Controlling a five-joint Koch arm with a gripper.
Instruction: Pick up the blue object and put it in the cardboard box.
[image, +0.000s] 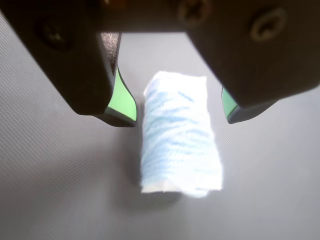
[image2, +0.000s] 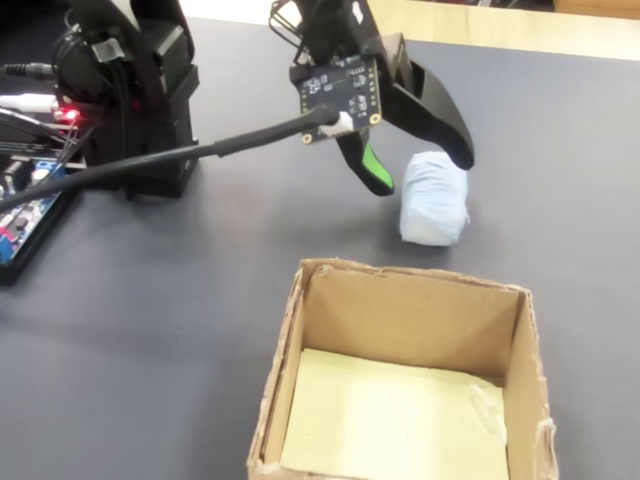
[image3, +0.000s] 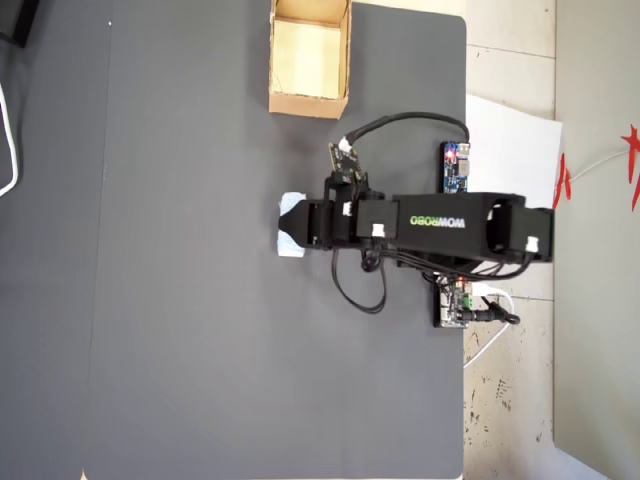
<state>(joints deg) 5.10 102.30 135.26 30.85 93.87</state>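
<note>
The blue object (image: 180, 140), a pale blue-white wound cylinder, lies on its side on the dark mat. My gripper (image: 178, 117) is open and straddles its far end, with one green-padded finger (image: 122, 102) on the left and the other (image: 229, 104) on the right, and a gap shows on each side. In the fixed view the gripper (image2: 421, 172) hangs just over the blue object (image2: 433, 205), behind the cardboard box (image2: 290, 340), which stands open-topped with a pale tan floor. In the overhead view the box (image3: 308, 105) sits at the top edge, apart from the blue object (image3: 288, 246).
The arm's base and electronics (image2: 130, 90) stand at the left of the fixed view, with a black cable (image2: 150, 160) running across the mat. In the overhead view the mat ends at the right by a circuit board (image3: 456, 165) and white paper (image3: 515, 140).
</note>
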